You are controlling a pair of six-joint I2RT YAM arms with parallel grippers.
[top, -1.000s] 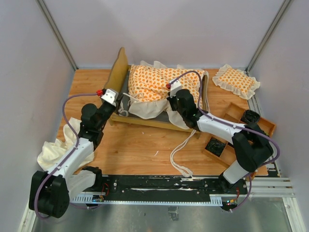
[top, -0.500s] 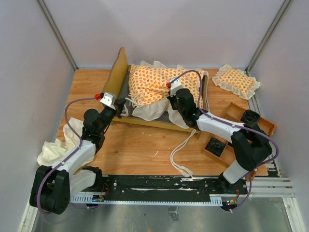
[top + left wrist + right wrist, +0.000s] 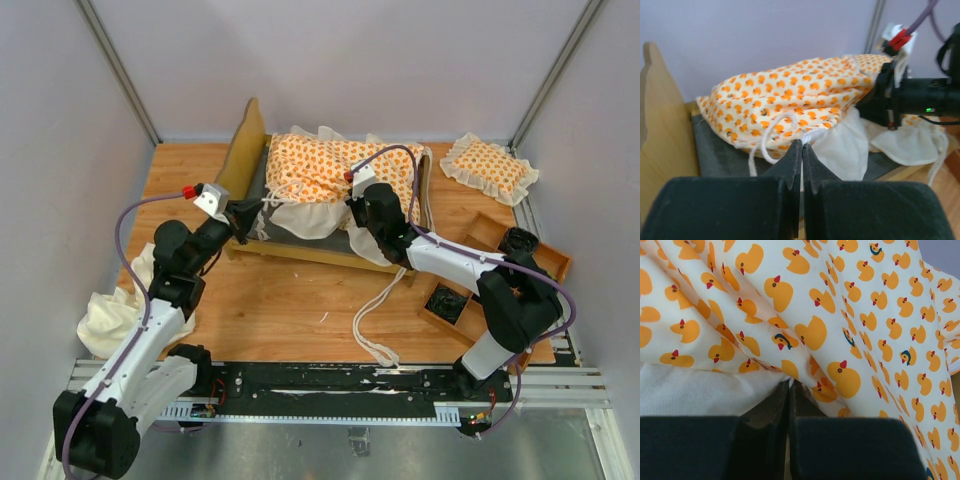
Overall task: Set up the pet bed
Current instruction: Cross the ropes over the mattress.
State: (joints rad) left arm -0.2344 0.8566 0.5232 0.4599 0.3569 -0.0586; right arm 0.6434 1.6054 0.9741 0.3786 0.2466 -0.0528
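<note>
The light-wood bed frame with a grey base stands at the back middle. The orange duck-patterned cushion with cream ruffle lies bunched on it, also seen in the left wrist view and the right wrist view. My left gripper is shut on the cushion's white tie string at its near left edge. My right gripper is shut on the cushion's ruffled edge at its near right side.
A small square duck-patterned pillow lies at the back right. A plain cream cloth lies at the left. A wooden compartment tray stands at the right. A loose white string trails over the table's front.
My left gripper has risen a little and turned, lifting the string with it. The right arm has hardly moved.
</note>
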